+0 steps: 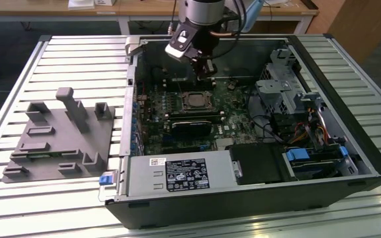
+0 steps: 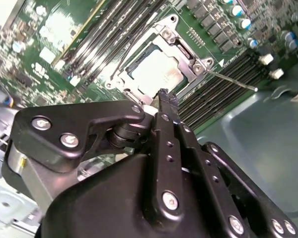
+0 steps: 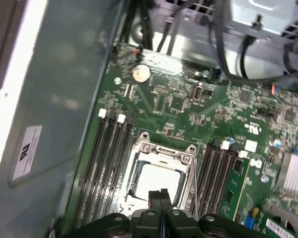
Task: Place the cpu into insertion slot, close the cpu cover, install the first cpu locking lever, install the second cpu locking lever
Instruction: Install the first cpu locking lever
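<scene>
**Closed fingers beside the seated chip**

We see the black gripper (image 3: 161,192), fingers pressed together on nothing, close by the square black-rimmed insertion slot (image 3: 131,194). In that slot lies the flat silver-grey cpu (image 3: 157,180), framed by the thin silvery cpu cover (image 3: 162,148). We judge the chip light, stiff and fragile, best held by its edges.

Dull metal cpu (image 3: 159,179) — glossy silvery metal cpu cover (image 3: 164,152).

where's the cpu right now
In the second wrist view the cpu sits in the insertion slot, between two banks of memory slots, just beyond the shut gripper.
</scene>
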Robot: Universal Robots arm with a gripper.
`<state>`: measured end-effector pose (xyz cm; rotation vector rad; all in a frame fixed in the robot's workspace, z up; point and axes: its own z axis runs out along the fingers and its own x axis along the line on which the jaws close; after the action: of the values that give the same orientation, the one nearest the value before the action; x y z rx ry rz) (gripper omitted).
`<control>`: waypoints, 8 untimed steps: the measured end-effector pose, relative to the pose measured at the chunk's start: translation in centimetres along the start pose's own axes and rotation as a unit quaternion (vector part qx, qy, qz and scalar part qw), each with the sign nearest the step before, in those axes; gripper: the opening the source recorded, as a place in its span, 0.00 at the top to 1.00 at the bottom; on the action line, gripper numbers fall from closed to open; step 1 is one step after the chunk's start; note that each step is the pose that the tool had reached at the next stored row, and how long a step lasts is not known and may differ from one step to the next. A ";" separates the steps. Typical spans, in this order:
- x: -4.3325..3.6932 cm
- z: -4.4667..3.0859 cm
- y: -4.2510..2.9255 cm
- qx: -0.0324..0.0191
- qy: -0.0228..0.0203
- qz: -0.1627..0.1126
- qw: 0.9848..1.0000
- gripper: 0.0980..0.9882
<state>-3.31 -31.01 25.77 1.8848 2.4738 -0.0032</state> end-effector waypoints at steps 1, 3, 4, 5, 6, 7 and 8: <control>0.00 0.00 0.00 0.000 0.000 -0.009 1.000 0.99; 0.00 0.00 0.00 -0.001 0.000 -0.027 1.000 0.99; 0.00 0.00 0.00 -0.001 0.001 -0.034 0.999 0.99; 0.00 0.00 0.00 -0.001 0.001 -0.042 0.999 0.99; 0.00 0.00 0.00 -0.001 0.001 -0.049 0.999 0.99; 0.00 0.00 0.00 -0.001 0.001 -0.056 0.998 0.99; 0.00 0.00 0.00 -0.002 0.001 -0.063 0.998 0.99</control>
<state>-3.31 -31.01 25.77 1.7250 2.5878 -0.0001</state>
